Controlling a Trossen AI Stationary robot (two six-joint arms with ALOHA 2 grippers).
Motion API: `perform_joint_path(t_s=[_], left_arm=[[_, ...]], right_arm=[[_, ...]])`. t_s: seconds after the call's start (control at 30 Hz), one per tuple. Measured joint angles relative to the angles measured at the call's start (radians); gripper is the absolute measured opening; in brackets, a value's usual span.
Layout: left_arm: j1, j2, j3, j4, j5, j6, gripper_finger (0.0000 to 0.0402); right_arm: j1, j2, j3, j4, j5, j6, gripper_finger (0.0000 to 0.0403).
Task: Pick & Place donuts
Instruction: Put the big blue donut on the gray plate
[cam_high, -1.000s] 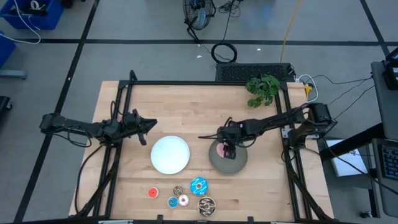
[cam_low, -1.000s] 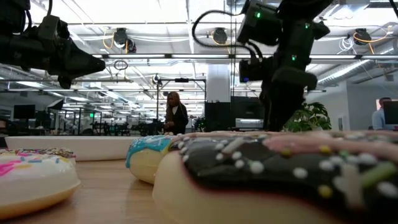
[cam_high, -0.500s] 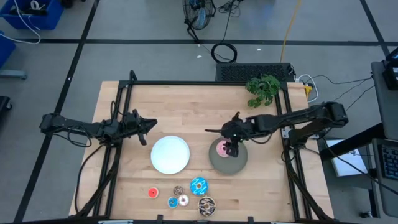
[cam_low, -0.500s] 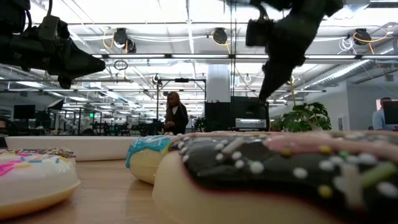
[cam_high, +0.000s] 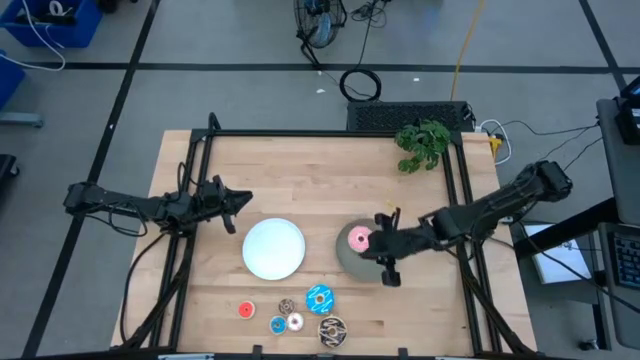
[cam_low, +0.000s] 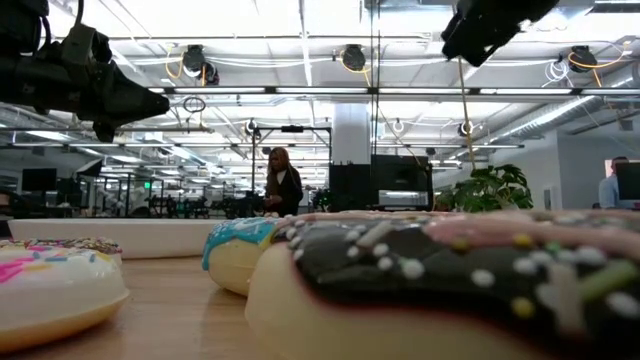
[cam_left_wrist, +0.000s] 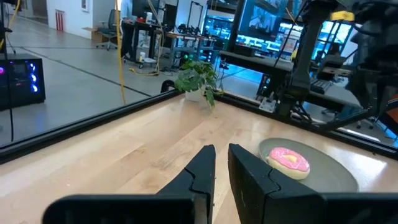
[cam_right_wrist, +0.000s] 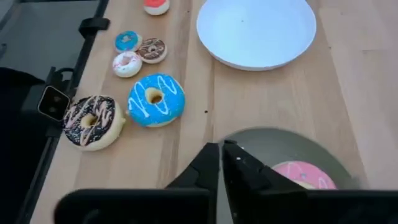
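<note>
A pink donut (cam_high: 357, 238) lies flat on the grey plate (cam_high: 372, 266), also seen as the pink donut (cam_right_wrist: 305, 174) in the right wrist view. My right gripper (cam_high: 388, 264) hangs shut and empty above the plate's near right rim, well above the table (cam_low: 488, 25). Near the front edge lie a blue donut (cam_right_wrist: 157, 99), a brown-sprinkled donut (cam_right_wrist: 90, 121) and several tinier ones: white (cam_right_wrist: 127, 63), brown (cam_right_wrist: 151, 50), blue (cam_right_wrist: 128, 40), red (cam_high: 246, 309). My left gripper (cam_high: 240, 200) waits slightly open and empty at the left, above the table.
A white plate (cam_high: 273, 248) sits left of the grey plate, with nothing on it. A potted plant (cam_high: 422, 143) stands at the far right corner. Black frame rails (cam_high: 190, 200) run along the table's left and right sides. A person (cam_low: 283, 185) stands in the room behind.
My right gripper has risen from over the pink donut and swung toward the table's near edge and a little to the right. The pink donut has stayed flat on the grey plate.
</note>
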Motion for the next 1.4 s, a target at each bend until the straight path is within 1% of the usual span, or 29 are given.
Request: perform_joint_path(t_s=[0.1,0.2,0.27,0.33,0.4,0.47,0.67,0.73,0.8,0.87,0.97,1.13,1.23,1.3,1.4], left_arm=[[0.000,0.000,0.000,0.000,0.000,-0.007,0.0051],[0.000,0.000,0.000,0.000,0.000,-0.008,0.0051],[0.000,0.000,0.000,0.000,-0.001,-0.008,0.0051],[0.000,0.000,0.000,-0.003,0.000,-0.009,0.0051],[0.000,0.000,0.000,-0.003,0.000,-0.012,0.0051],[0.000,0.000,0.000,-0.004,0.000,-0.015,0.0051],[0.000,0.000,0.000,-0.004,0.000,-0.016,0.0051],[0.000,0.000,0.000,-0.005,0.000,-0.016,0.0051],[0.000,0.000,0.000,-0.005,0.000,-0.016,0.0051],[0.000,0.000,0.000,-0.005,0.000,-0.016,0.0051],[0.000,0.000,0.000,-0.005,0.000,-0.013,0.0051],[0.000,0.000,0.000,-0.005,-0.001,-0.007,0.0051],[0.000,0.000,0.000,-0.004,-0.015,-0.003,0.0051],[0.000,0.000,0.000,-0.004,-0.021,-0.003,0.0051],[0.000,0.000,0.000,-0.005,-0.023,-0.004,0.0051]], right_arm=[[0.050,0.006,-0.001,0.016,0.041,0.048,0.0011],[0.115,0.042,0.001,0.162,0.100,0.073,0.0003],[0.157,0.083,0.007,0.233,0.099,0.053,0.0001],[0.179,0.151,0.055,0.248,0.091,0.054,0.0001],[0.195,0.219,0.130,0.176,0.082,0.064,0.0001],[0.203,0.296,0.235,0.080,0.080,0.074,0.0000],[0.219,0.515,0.615,-0.312,0.074,0.093,0.0000],[0.218,0.571,0.721,-0.441,0.050,0.118,0.0000],[0.214,0.617,0.801,-0.527,0.022,0.151,0.0000],[0.213,0.649,0.847,-0.569,-0.002,0.150,0.0000],[0.220,0.667,0.859,-0.550,-0.002,0.077,0.0000],[0.237,0.664,0.807,-0.424,-0.004,0.032,0.0000],[0.250,0.665,0.764,-0.324,-0.002,-0.062,0.0000],[0.264,0.658,0.742,-0.294,0.001,-0.110,0.0000],[0.271,0.656,0.734,-0.240,0.025,-0.100,0.0000]])
